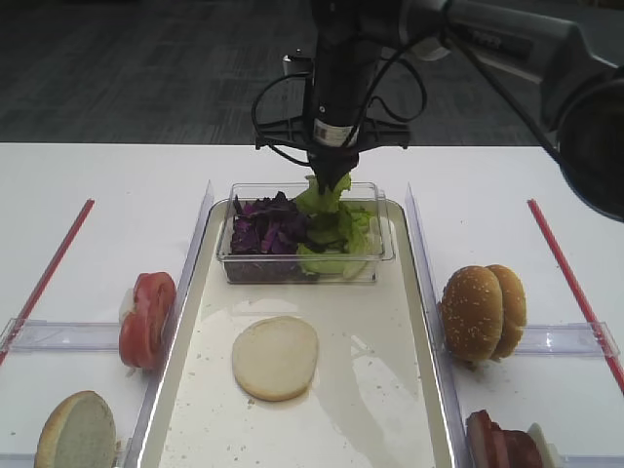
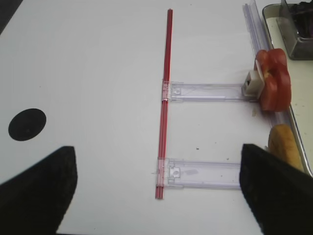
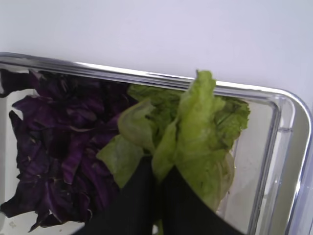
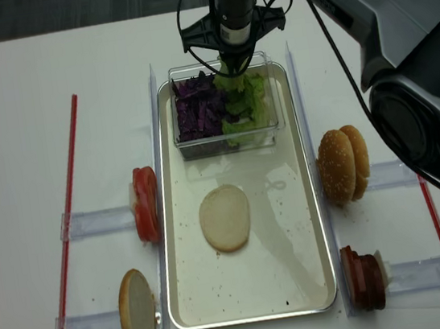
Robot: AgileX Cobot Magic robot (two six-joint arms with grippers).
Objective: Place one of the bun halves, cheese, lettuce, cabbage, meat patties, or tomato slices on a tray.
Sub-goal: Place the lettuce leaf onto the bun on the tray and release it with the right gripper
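Note:
My right gripper (image 3: 159, 182) is shut on a crinkly light-green lettuce (image 3: 195, 132) leaf, lifted just above the clear tub at the tray's far end. More lettuce (image 1: 336, 239) and purple cabbage (image 1: 265, 226) lie in that tub. On the tray (image 1: 363, 395) floor lies one pale bun half (image 1: 275, 357). Tomato slices (image 1: 146, 317) and another bun half (image 1: 76, 431) stand left of the tray. Seeded bun halves (image 1: 483, 310) and meat patties (image 1: 502, 444) stand to its right. No cheese is in view. My left gripper (image 2: 159, 196) hangs open over bare table at the left.
The clear plastic tub (image 1: 302, 270) sits across the tray's far end. Clear plastic holders (image 1: 68, 334) flank the tray on both sides. Red strips (image 1: 49, 273) run along the table at far left and far right (image 1: 570, 283).

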